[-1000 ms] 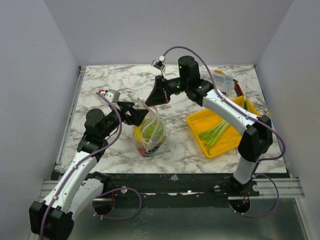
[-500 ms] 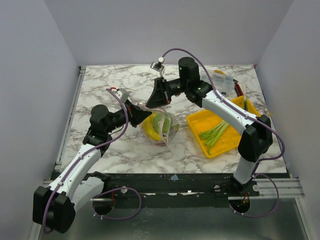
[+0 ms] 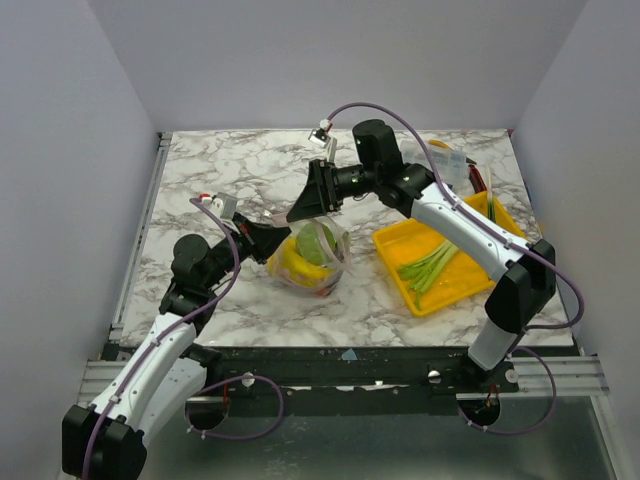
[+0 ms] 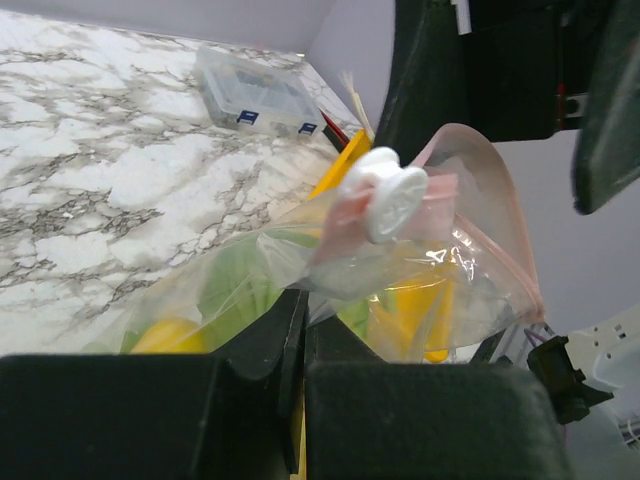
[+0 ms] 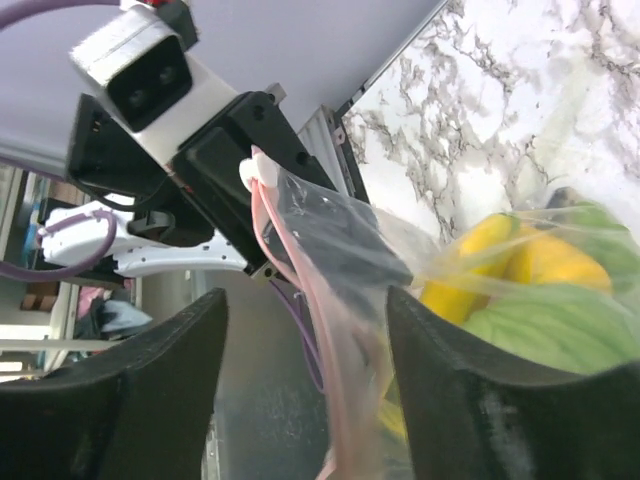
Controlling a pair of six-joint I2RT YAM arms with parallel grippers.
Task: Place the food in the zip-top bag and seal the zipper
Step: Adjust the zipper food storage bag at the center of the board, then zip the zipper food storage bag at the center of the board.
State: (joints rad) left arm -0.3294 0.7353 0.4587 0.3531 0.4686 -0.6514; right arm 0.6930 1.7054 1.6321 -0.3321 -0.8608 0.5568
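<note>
The clear zip-top bag [image 3: 318, 262] hangs over the marble from my left gripper with a round green food [image 3: 317, 242] and yellow bananas [image 3: 290, 265] inside. My left gripper [image 3: 283, 237] is shut on the bag's plastic just below the mouth [image 4: 303, 310]. Above those jaws the pink zipper [image 4: 500, 200] loops upward and carries a white slider [image 4: 385, 195]. My right gripper [image 3: 298, 213] stands open over the bag's mouth. Its fingers [image 5: 160, 380] straddle the pink zipper [image 5: 300, 270] without touching it. The bananas [image 5: 500, 260] and green food [image 5: 560, 325] show through the plastic.
A yellow tray [image 3: 400, 245] holding green stalks [image 3: 428, 262] sits right of the bag. A rigid clear compartment box [image 3: 447, 163] stands at the back right, also in the left wrist view [image 4: 255, 92]. White walls enclose the table.
My left gripper closed on the bag's edge, then my right gripper opened and let the mouth go. The bag still hangs over the marble.
</note>
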